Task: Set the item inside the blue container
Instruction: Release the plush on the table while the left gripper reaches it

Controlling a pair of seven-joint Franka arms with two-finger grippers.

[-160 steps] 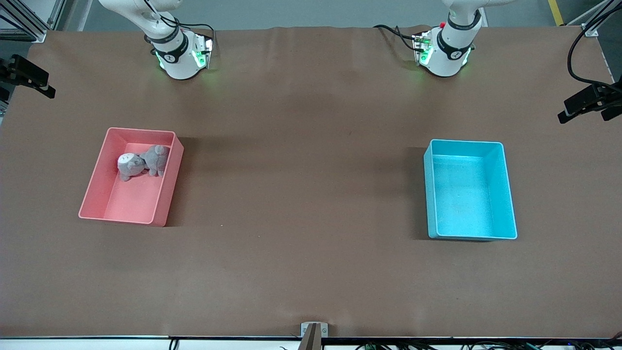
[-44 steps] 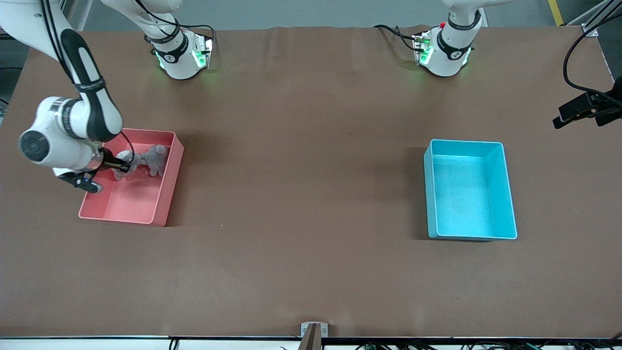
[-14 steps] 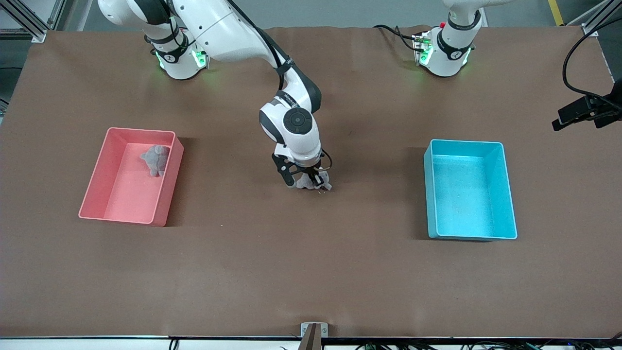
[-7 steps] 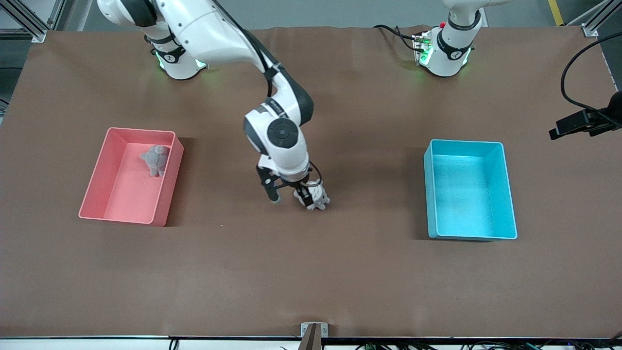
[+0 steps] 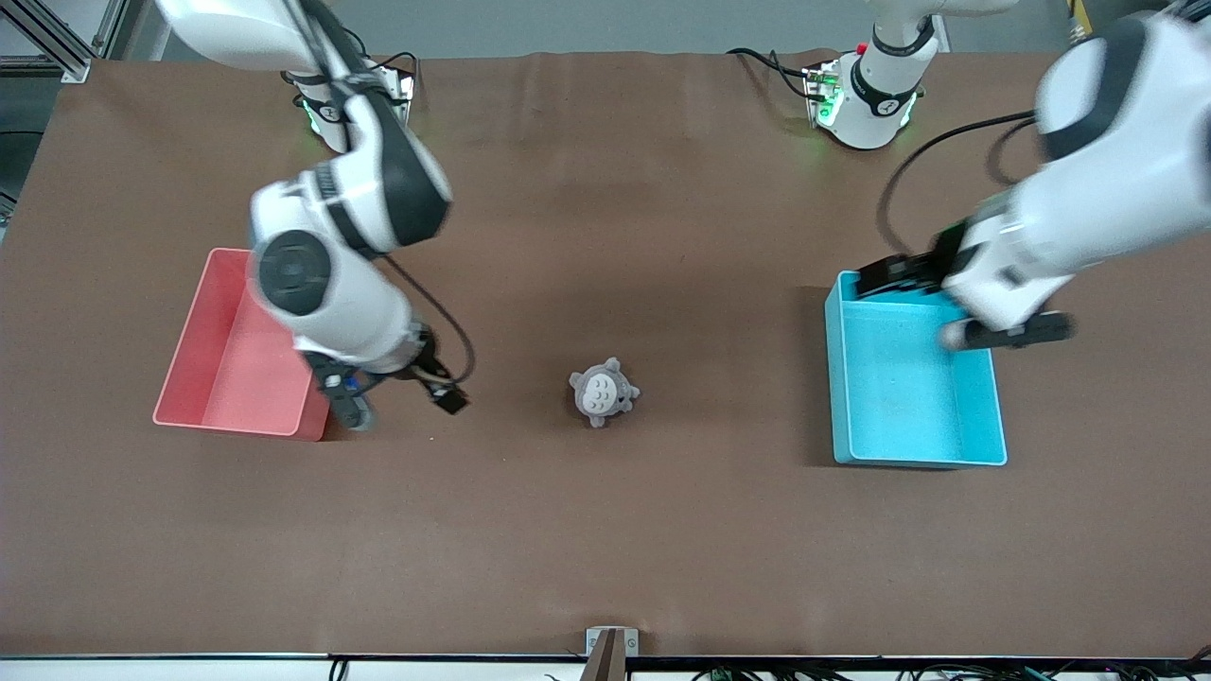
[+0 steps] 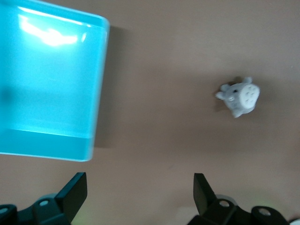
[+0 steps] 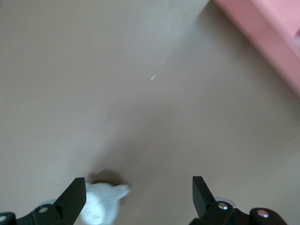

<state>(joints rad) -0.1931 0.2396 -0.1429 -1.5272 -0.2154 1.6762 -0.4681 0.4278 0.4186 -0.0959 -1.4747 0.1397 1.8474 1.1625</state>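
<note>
Both pincers apart from plush toy [image 5: 603, 392]

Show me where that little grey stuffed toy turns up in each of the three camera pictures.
Front view: grey stuffed toy on bare brown table, between the pink bin and the blue container.
Left wrist view: toy on the table, apart from the blue container.
Right wrist view: toy, blurred, at the picture's edge.
Shared landmark: the brown table.

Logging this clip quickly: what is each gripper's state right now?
Left gripper: open, empty, over the light blue plastic bin.
Right gripper: open, empty, beside the pink plastic bin.
</note>
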